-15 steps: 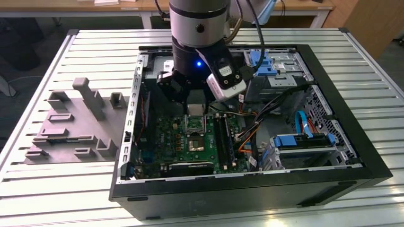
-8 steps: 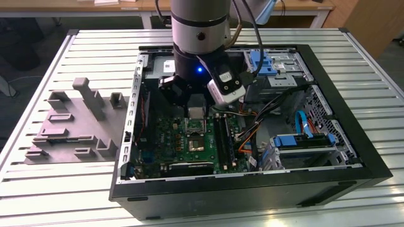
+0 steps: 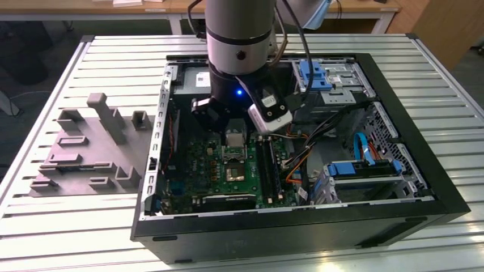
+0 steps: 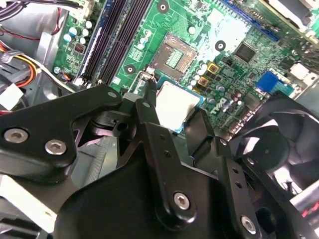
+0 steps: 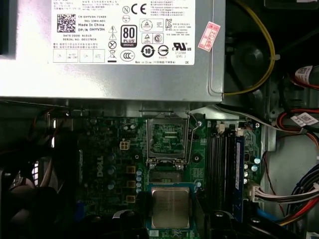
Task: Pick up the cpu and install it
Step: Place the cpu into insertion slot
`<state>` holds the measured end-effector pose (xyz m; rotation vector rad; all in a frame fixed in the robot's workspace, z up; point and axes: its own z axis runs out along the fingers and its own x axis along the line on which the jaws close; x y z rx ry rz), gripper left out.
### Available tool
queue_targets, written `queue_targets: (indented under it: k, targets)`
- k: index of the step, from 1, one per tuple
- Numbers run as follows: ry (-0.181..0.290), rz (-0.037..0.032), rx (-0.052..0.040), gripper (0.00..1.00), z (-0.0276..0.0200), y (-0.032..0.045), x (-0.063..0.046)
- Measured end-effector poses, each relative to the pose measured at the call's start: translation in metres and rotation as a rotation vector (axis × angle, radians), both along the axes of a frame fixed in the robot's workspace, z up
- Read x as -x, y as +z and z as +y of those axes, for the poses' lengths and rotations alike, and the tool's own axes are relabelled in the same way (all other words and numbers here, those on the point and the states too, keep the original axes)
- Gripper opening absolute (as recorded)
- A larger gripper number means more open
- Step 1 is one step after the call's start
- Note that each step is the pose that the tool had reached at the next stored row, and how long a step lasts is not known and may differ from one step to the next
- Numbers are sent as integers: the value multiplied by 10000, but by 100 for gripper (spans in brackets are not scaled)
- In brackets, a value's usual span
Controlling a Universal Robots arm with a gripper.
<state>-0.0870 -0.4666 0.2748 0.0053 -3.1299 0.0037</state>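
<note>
Gripper (image 4: 174, 111) narrow, pinching the cpu (image 4: 175, 102) by 2 opposite edges, above the board (image 4: 234, 25), just beside the open socket (image 4: 173, 56). Likely light, stiff, with a fragile underside; the edges look the safest hold.

My gripper (image 4: 177, 110) fingers (image 4: 152, 124): matt black metal, bright steel screws. cpu (image 5: 170, 206) lid: pale brushed metal, dull sheen. Motherboard (image 4: 234, 30): glossy green laminate. Socket frame (image 5: 168, 137): bare shiny steel. Power supply (image 5: 99, 82) casing: smooth grey sheet metal with paper labels. Table (image 3: 76, 226): ribbed light metal slats. Fixture tray (image 3: 83, 153): matt grey plastic.
</note>
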Motion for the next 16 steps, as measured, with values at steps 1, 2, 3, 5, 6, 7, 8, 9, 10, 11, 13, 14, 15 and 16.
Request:
queue_targets:
  k: [1, 2, 3, 5, 6, 7, 8, 9, 10, 11, 13, 14, 15, 16]
  targets:
    - [0, 0, -1, 47, 0, -15, 0]
    - [0, 0, -1, 47, 0, -19, 0]
    - [0, 1, 2, 47, 0, -19, 0]
    - [0, 1, 4, 47, 0, -19, 0]
    - [0, 0, 5, 47, 0, -19, 0]
    - [0, 0, 5, 47, 0, -20, 0]
    - [0, 0, 7, 47, 0, -20, 0]
    - [0, 0, 8, 47, 0, -20, 0]
    - [0, -2, 5, 47, 1, -26, 0]
    - [0, -3, 3, 47, 1, -44, 0]
    - [0, 0, 7, 47, 0, -77, 0]
    - [0, 0, 7, 47, 0, -96, 0]
    - [-1, 0, 8, 47, -8, -114, 0]
    - [-1, 1, 10, 47, -25, -131, 0]
